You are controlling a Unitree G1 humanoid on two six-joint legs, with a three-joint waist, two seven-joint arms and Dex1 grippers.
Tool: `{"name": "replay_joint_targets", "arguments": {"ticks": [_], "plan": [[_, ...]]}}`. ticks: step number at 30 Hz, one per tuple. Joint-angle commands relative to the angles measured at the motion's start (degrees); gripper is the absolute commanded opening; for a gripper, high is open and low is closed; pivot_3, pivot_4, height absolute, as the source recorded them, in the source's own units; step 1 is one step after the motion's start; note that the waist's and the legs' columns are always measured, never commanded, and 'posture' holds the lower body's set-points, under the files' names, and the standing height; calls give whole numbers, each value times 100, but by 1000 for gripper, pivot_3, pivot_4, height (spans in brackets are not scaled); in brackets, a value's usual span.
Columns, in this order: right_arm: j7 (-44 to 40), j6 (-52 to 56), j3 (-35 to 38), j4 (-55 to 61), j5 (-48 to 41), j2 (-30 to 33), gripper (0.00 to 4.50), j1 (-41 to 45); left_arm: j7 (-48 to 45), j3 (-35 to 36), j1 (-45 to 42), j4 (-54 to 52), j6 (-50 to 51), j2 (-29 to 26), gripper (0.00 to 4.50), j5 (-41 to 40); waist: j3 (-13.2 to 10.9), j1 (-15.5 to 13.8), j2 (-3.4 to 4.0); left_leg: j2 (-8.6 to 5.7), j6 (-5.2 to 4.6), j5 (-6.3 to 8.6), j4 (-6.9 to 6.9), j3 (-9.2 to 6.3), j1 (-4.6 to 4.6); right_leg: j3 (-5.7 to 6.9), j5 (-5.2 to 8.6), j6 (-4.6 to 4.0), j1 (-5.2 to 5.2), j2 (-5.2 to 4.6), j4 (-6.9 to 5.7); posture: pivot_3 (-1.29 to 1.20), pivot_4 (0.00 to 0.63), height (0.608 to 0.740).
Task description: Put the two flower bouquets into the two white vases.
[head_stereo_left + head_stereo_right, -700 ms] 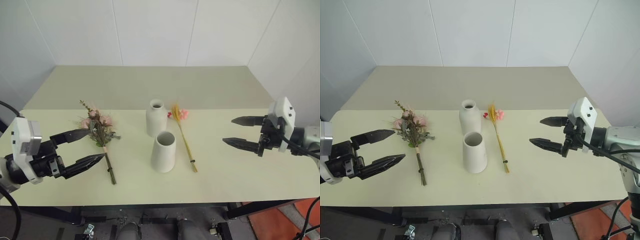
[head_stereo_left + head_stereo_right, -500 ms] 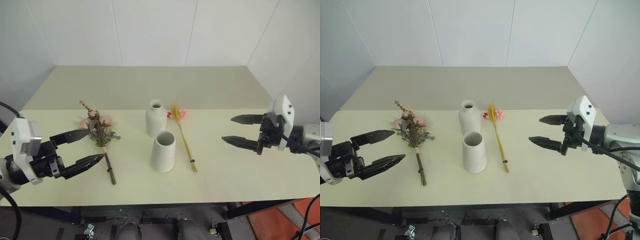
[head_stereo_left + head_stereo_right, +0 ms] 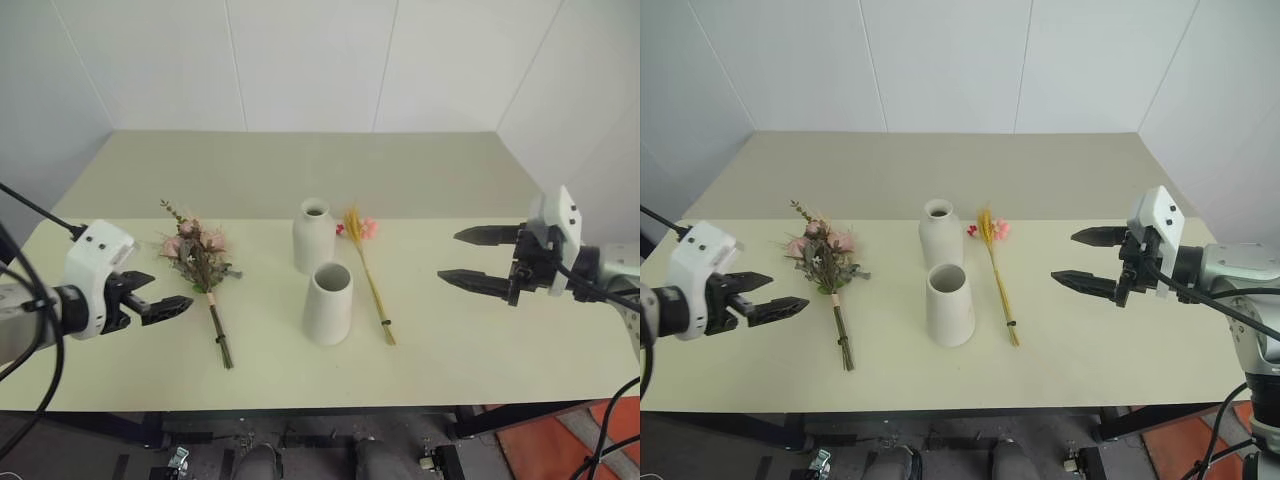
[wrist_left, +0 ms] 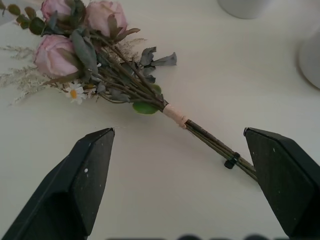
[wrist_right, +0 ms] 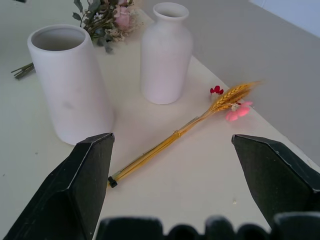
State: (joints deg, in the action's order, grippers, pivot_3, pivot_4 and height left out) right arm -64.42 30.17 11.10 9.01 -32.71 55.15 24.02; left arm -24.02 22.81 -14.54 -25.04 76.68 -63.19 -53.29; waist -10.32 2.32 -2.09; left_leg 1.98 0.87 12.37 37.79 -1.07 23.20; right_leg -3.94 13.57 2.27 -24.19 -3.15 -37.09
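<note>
On the tabletop [image 3: 450,340] the rose bunch [image 3: 198,258] and wheat sprig [image 3: 368,270] lie flat either side of two upright vases [image 3: 327,303], none filled. Both tools, left [image 3: 165,302] and right [image 3: 468,256], gape wide and empty. Thin flat stems may slip a pinch, or a swing could topple a vase.

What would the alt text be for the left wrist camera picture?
A bouquet of pink roses with grey-green leaves lies flat on a pale table, dark stems pointing away from the blooms. Two black fingers of the open left gripper frame it without touching.
</note>
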Motion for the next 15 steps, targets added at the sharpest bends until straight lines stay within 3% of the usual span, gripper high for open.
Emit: {"name": "replay_joint_targets", "arguments": {"ticks": [1,5,8,15], "plan": [[-149,-198,37,110,-55,-13,4475,182,825,-654,-987,432,1057,584,4500,341,0,-4,0,-3,0,0,1,-3,-1,1,-7,-8,3,0,-1,0,150,740],[-334,-290,-37,35,-19,4,4475,284,1416,-1468,-1950,1033,1538,1328,4500,1040,0,-12,-3,-9,0,0,3,-6,4,1,-11,-6,3,-3,0,0,150,740],[-511,-380,-49,-10,-5,61,4500,331,1586,-1983,-2309,1415,1582,1574,3918,1403,0,-4,-3,-8,0,0,2,-9,5,2,-11,-7,1,-2,0,0,150,740],[-906,-421,42,-76,-77,237,4500,531,1662,-2459,-2634,2243,1388,2043,1650,2268,0,10,-2,-10,1,0,2,-9,0,1,-12,-8,3,-3,-3,0,150,740]]}}
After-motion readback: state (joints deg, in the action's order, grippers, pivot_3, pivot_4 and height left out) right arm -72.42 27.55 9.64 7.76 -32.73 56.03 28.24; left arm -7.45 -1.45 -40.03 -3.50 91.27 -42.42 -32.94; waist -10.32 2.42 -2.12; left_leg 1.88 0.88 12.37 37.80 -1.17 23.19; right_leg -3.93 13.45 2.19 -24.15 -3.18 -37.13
